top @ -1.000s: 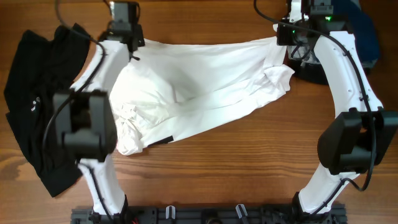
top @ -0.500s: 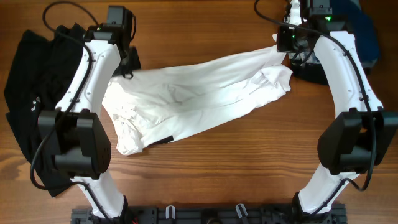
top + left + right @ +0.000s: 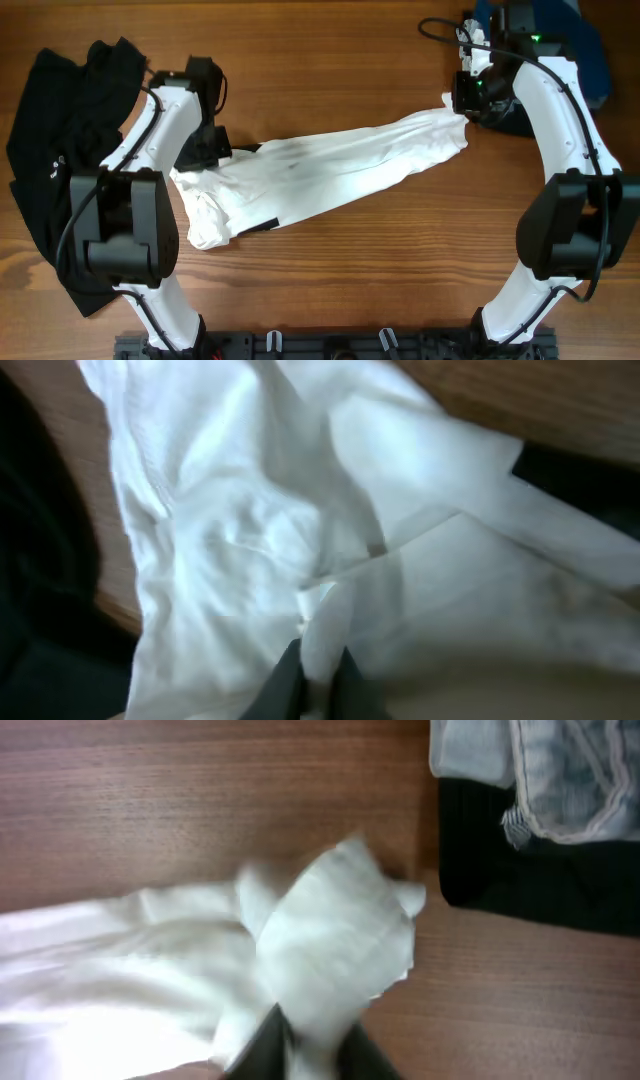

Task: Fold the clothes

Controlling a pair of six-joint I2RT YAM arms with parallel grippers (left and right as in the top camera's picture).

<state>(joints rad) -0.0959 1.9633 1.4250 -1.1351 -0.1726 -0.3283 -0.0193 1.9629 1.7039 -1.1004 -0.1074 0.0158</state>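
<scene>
wood of the table [image 3: 330, 40] fills the overhead view, and across its middle lies the white t-shirt [image 3: 330, 170], drawn into a long, rumpled band. its long axis runs on a slant, from a wider, bunched end at the lower left up to a narrower tip at the upper right. most of the cloth rests on the table. it looks stretched this way because an arm is at each end, which i judge is meant to straighten it before a fold is made. black garments [image 3: 60, 170] sit heaped along the left edge, beyond the left arm. a blue garment [image 3: 590, 50] lies in the far right corner, and a pale striped garment [image 3: 560, 770] rests on dark cloth just beside the shirt's tip. these seem set aside to wait their turn. left gripper [image 3: 210, 148] sits at the shirt's upper left edge, and its wrist view shows the fingers closed tight on a fold of white fabric. right gripper [image 3: 463, 95] is at the upper right tip. white cloth lies between its fingers [image 3: 255, 1055], but whether they pinch it or stand loose around it i cannot tell.
</scene>
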